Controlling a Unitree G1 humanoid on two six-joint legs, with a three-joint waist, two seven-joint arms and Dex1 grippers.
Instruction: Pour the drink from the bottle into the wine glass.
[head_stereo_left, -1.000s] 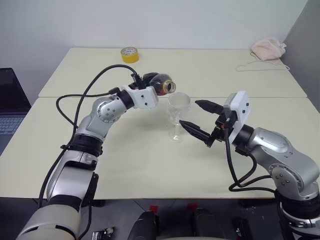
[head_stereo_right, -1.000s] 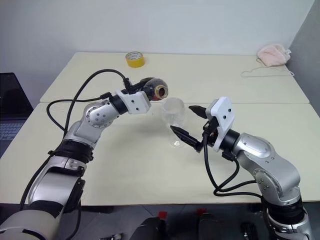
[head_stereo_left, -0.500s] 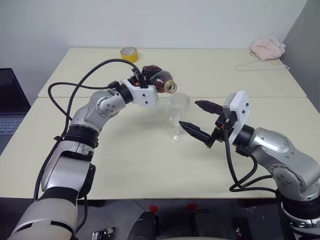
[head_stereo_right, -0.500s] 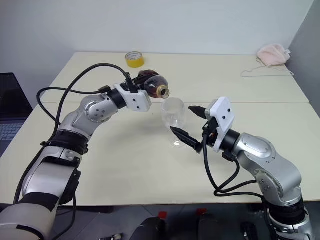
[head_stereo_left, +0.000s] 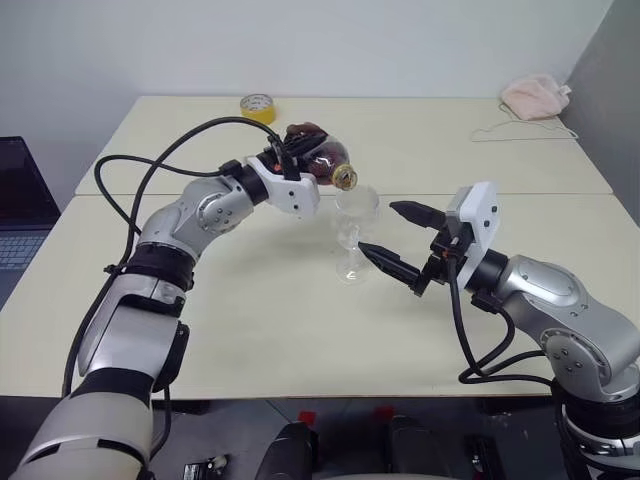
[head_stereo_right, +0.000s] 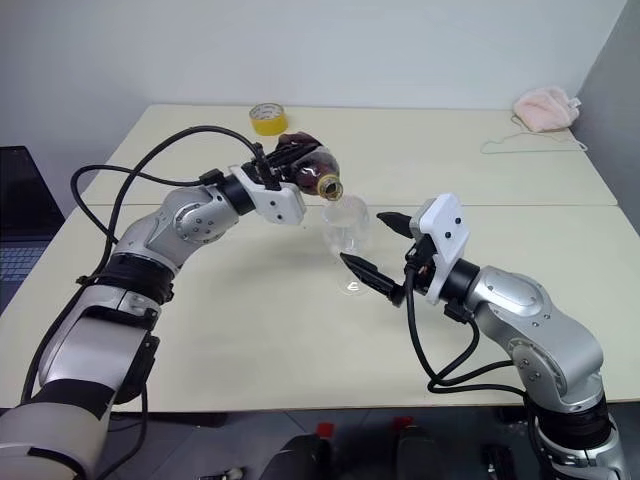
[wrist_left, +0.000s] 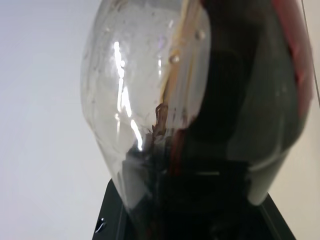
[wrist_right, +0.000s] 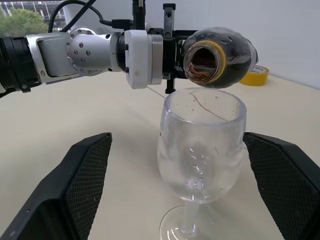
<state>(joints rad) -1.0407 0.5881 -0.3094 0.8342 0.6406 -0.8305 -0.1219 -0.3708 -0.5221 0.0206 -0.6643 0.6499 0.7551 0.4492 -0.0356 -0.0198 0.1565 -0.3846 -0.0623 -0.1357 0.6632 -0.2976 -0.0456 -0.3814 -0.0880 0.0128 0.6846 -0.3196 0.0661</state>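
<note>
The bottle (head_stereo_left: 318, 160) is held on its side by my left gripper (head_stereo_left: 292, 158), which is shut on its rounded body. The bottle's open mouth tips down just over the far-left rim of the wine glass (head_stereo_left: 354, 225). The dark drink (wrist_left: 240, 95) lies along one side of the bottle. The wine glass (wrist_right: 200, 145) stands upright on the table and its bowl looks clear, with a few droplets. My right gripper (head_stereo_left: 378, 228) is open, one finger on each side of the glass and not touching it.
A yellow tape roll (head_stereo_left: 259, 108) sits at the table's far edge. A pink cloth (head_stereo_left: 536, 97) and a thin white cord (head_stereo_left: 520, 133) lie at the far right. A laptop (head_stereo_left: 20, 215) stands off the table's left side.
My left wrist has rolled, raising the bottle's body and tipping its mouth further down toward the glass rim. The right arm and the glass have not moved.
</note>
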